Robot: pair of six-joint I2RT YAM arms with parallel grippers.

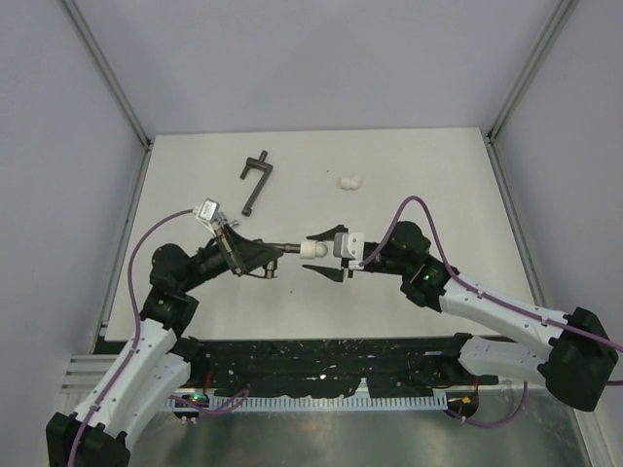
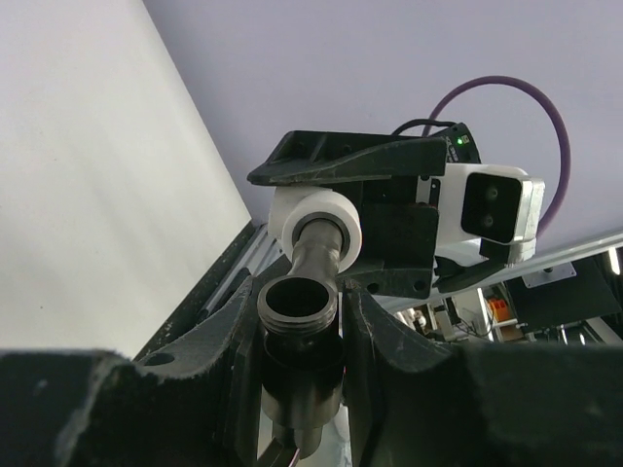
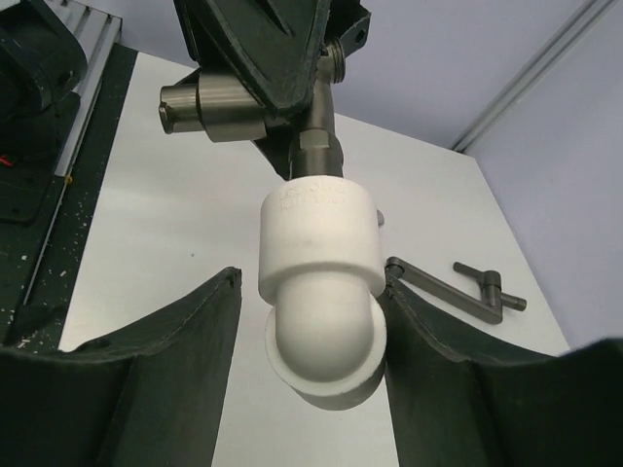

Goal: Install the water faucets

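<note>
A dull grey-bronze water faucet (image 1: 282, 250) hangs level above the table, and my left gripper (image 1: 268, 255) is shut on its body (image 2: 297, 321). Its threaded mouth faces the left wrist camera. The faucet's stem (image 3: 313, 136) runs into a white elbow fitting (image 3: 321, 292), also visible from above (image 1: 313, 250). My right gripper (image 3: 311, 282) straddles that elbow with its jaws open. Its right finger (image 3: 428, 350) touches the elbow's side, while a gap separates the left finger (image 3: 175, 341) from it. A silver faucet is partly in view.
A long dark T-handled bar (image 1: 256, 180) lies on the white table (image 1: 428, 175) at the back left. A second white elbow (image 1: 349, 182) lies at the back centre. Grey walls and metal frame posts close in the table's sides.
</note>
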